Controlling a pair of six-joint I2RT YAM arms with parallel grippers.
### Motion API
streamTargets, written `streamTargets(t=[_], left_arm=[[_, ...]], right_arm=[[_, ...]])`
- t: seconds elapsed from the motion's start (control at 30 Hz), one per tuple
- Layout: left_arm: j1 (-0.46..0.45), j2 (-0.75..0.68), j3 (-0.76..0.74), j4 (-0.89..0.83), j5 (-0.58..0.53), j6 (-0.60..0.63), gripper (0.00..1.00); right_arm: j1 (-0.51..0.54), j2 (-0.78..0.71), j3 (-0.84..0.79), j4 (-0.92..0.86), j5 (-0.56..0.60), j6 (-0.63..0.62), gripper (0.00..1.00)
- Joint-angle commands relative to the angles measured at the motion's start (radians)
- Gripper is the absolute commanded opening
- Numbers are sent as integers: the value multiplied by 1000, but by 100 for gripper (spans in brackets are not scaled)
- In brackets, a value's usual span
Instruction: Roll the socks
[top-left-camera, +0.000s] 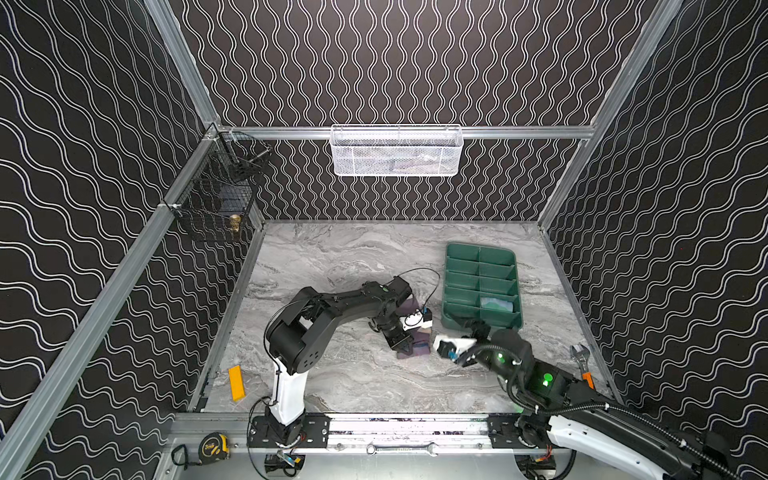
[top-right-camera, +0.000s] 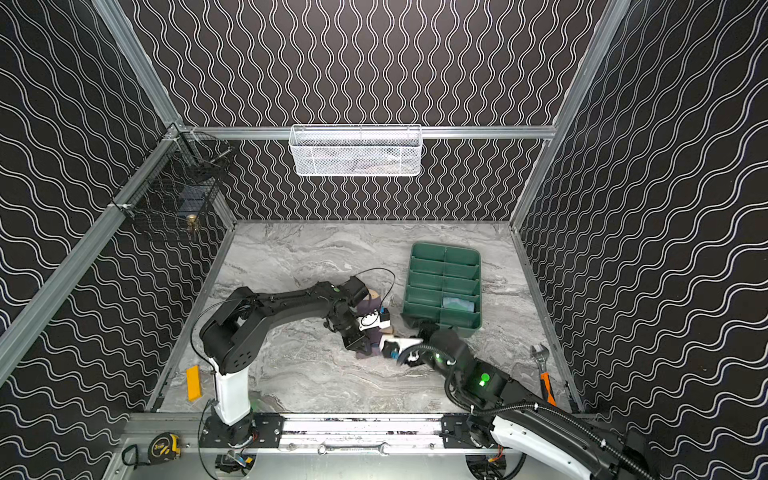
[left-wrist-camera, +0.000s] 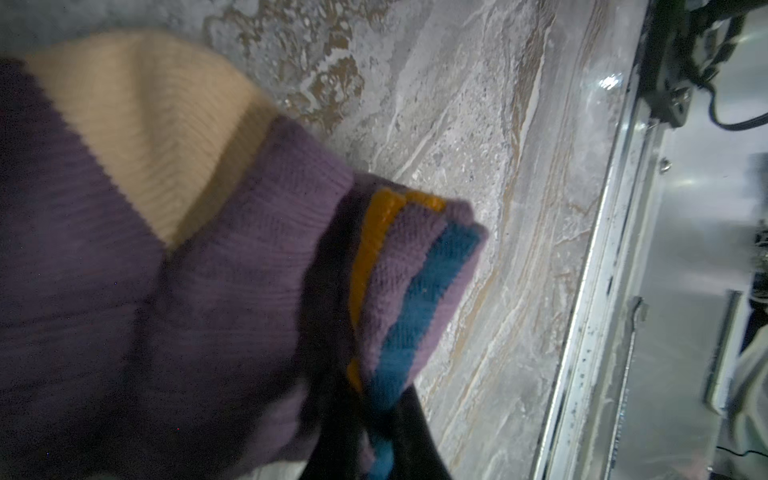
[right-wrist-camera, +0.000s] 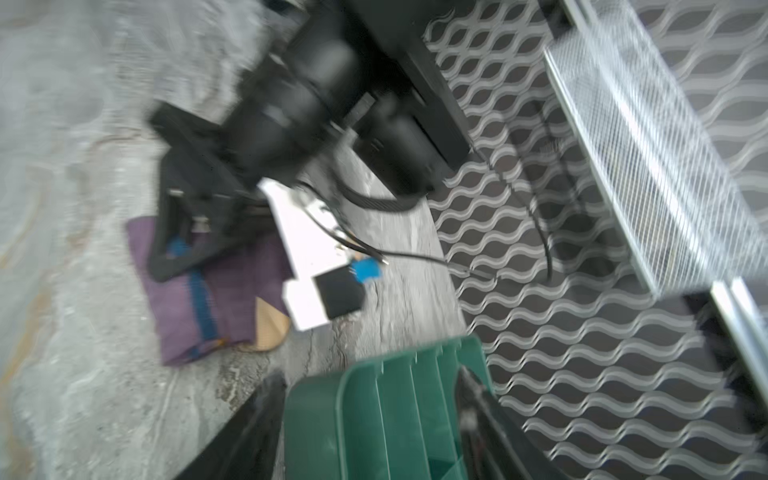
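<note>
The ribbed purple sock with tan toe and heel (top-left-camera: 415, 351) (right-wrist-camera: 232, 299) lies mid-counter (top-left-camera: 353, 257). Its long axis runs far to near, with the tan toe toward the back wall and the orange-and-blue striped cuff toward the front rail. The left end effector (top-left-camera: 402, 343) is clamped on that cuff, and its arm overhangs the sock. Just beside the sock stands a green plastic divided tray (top-left-camera: 480, 249). The right end effector (right-wrist-camera: 370, 399) has its jaws apart, in the air near the tray's near-left corner. The knit is bunched and folded at the cuff.

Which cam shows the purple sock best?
Left wrist view: the purple sock fills about the left half of the frame, ribbing and stripes clear. Right wrist view shows it blurred; both top views only slivers under the left arm.
</note>
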Motion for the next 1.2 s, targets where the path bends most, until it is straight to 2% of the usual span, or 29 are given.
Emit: streamTargets(t=[0.0, 0.13, 0.27, 0.33, 0.57, 0.87, 0.93, 1.17], left_arm=[[26, 75, 8, -210, -238, -24, 3], [40, 125, 62, -232, -245, -27, 3], [41, 115, 61, -232, -250, -25, 3], [41, 106, 55, -231, -252, -24, 3], [41, 109, 53, -232, -241, -24, 3], [41, 116, 63, -234, -246, -23, 2], [42, 114, 69, -236, -246, -24, 2], [42, 91, 92, -239, -259, -32, 4]], right_arm=[[117, 100, -9, -18, 97, -114, 67], [171, 348, 4, 95, 109, -98, 67], [143, 568, 4, 317, 139, -147, 67], [107, 644, 32, 366, 115, -130, 66], [33, 766, 73, 399, 42, -174, 64], [30, 775, 98, 240, -54, -141, 60], [33, 786, 110, 191, -65, -121, 54], [39, 802, 130, 23, -133, -15, 20]])
